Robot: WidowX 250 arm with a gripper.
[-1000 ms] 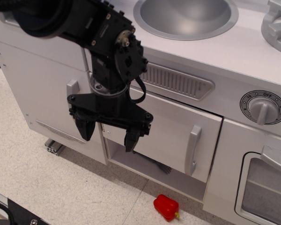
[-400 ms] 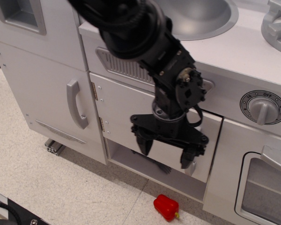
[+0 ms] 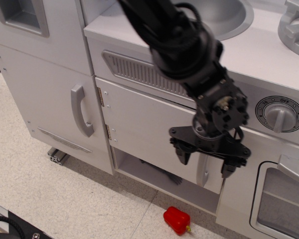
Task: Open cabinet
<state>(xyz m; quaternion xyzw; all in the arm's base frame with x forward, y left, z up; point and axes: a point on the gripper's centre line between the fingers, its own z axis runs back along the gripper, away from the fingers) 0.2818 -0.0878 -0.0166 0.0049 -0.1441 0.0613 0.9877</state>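
The cabinet door [image 3: 144, 129] is a flat white square panel under the sink, hinged on its left side with small metal hinges. It stands slightly ajar at its right edge. Its vertical silver-grey bar handle [image 3: 203, 170] runs along the right side. My black gripper [image 3: 207, 160] hangs open right in front of the handle, one finger on each side of it, not closed on it. The arm hides the upper part of the handle.
A taller narrow white door with a curved grey handle [image 3: 81, 110] is at the left. A windowed oven door [image 3: 284, 204] and a dial [image 3: 279, 114] are at the right. A red toy pepper [image 3: 177, 220] lies on the floor below. A sink [image 3: 224, 15] sits on top.
My gripper has swept from the door's left hinge side rightward across the door, and now straddles the bar handle. The door has not visibly moved.
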